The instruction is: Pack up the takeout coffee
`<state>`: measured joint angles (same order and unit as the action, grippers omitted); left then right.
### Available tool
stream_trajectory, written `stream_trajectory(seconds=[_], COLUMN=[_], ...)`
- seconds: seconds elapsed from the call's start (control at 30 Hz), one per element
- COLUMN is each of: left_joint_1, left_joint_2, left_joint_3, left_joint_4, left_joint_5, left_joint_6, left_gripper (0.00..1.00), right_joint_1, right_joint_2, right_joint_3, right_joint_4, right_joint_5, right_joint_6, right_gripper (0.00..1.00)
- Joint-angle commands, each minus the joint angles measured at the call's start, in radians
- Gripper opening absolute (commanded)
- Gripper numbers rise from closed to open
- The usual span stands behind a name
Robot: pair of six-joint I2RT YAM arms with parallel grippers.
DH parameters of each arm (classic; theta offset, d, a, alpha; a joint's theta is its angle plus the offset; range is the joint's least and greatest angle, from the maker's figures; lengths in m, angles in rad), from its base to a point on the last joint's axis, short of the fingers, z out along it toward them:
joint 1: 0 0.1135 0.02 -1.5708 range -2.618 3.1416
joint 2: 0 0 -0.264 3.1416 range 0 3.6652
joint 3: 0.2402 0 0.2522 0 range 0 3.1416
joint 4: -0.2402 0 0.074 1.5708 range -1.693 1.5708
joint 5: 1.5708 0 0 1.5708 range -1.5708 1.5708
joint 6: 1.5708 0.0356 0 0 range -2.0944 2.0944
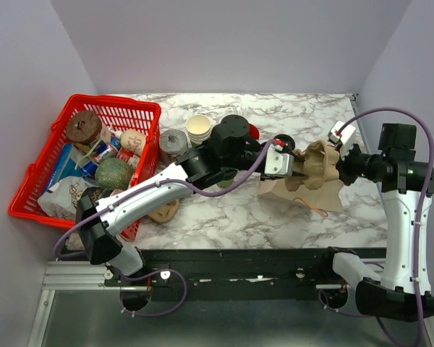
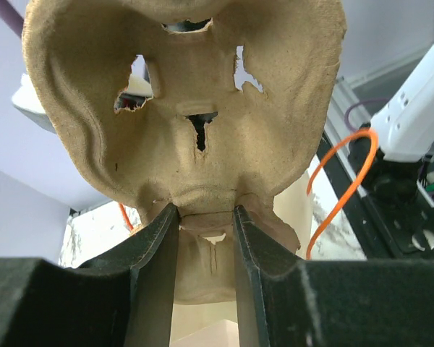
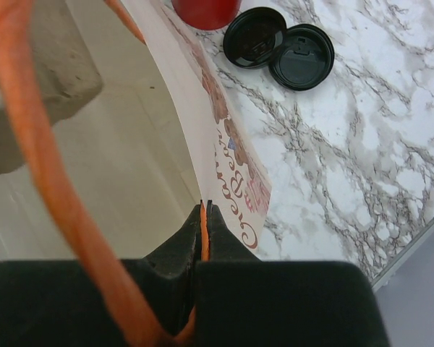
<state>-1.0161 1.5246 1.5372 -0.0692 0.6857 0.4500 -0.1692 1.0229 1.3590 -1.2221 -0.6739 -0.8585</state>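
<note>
Marble surface (image 1: 231,217) noted w/ L hand (image 2: 206,217) clamping pulp cup carrier (image 2: 188,94), R hand (image 3: 205,211) pinching bag's orange handle (image 3: 43,181); takeout coffee (image 1: 226,181) prob. red cup by black lids, mostly hidden: light, crushable, take mid-wall gently.

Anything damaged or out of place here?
Yes. The pulp cup carrier gripped by the left tool has ragged torn holes and a split at its middle, so it looks worn or damaged.
</note>
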Motion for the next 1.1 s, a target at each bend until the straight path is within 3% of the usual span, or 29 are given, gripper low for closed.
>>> stream_trajectory(seconds=[0.0, 0.3, 0.57, 0.8, 1.07], left_joint_1=[-0.004, -0.009, -0.035, -0.056, -0.081], left_joint_2=[0.032, 0.124, 0.164, 0.265, 0.350], left_joint_3=[0.015, 0.109, 0.181, 0.352, 0.489], left_joint_4=[-0.038, -0.322, -0.446, -0.703, -0.880], left_joint_5=[0.035, -0.077, -0.184, -0.248, -0.327], left_joint_6=[0.122, 0.257, 0.358, 0.492, 0.598], left_gripper=[0.00, 0.00, 0.00, 0.00, 0.00], right_joint_1=[0.007, 0.007, 0.008, 0.017, 0.025], right_joint_2=[0.008, -0.001, -0.037, -0.057, -0.030], right_joint_3=[0.032, 0.072, 0.080, 0.063, 0.088], right_joint_4=[-0.042, -0.062, -0.112, -0.126, -0.100], right_joint_5=[-0.049, -0.016, -0.009, -0.004, 0.036], right_joint_6=[0.029, 0.052, 0.067, 0.081, 0.139], right_gripper=[0.01, 0.00, 0.01, 0.00, 0.00])
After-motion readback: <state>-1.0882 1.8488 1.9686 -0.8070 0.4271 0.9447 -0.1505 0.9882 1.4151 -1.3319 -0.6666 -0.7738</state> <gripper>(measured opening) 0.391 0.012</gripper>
